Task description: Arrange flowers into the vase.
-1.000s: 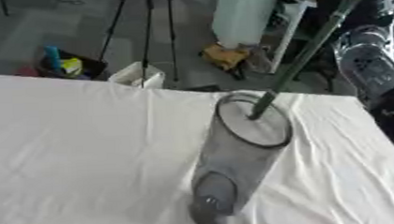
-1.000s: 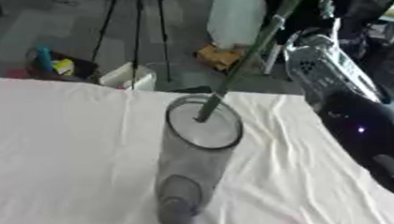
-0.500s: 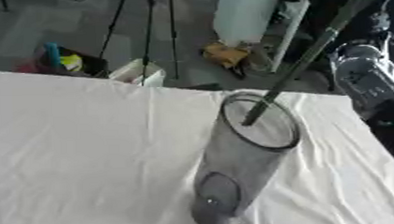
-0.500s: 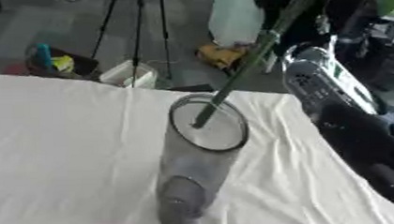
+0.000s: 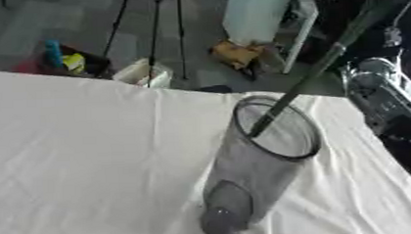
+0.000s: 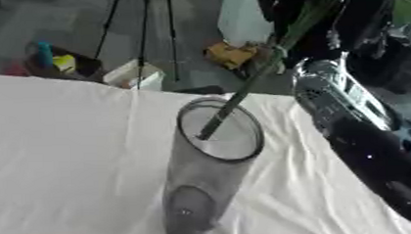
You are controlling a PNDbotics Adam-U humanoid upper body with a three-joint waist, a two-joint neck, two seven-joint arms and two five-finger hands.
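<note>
On the white-clothed table (image 5: 82,157), our clear vase (image 5: 260,168) stands upright with the lower end of a green flower stem (image 5: 315,78) dipped just inside its mouth, the tip lying against the near-left part of the rim's inner wall. The stem slants up and away to the right of the vase, running out of the top of both views, so we cannot see the bloom. Our right arm (image 6: 355,118), silver and black, stretches along the table edge just right of the vase; its hand is out of sight above the frame, so we cannot tell how its fingers sit on the stem. Our left hand shows in neither view. Against the pictures of a second ago, the stem leans at much the same angle and its tip sits a little deeper in the vase, while the whole scene has slid a little, which we read as the head tilting, not the vase moving. We judge the insertion begun but not finished: the stem needs lowering further toward the base of the vase before release. Behind the vase, beyond the table's far edge, tripod legs (image 5: 146,37) and a white container (image 5: 255,14) stand on the floor.
</note>
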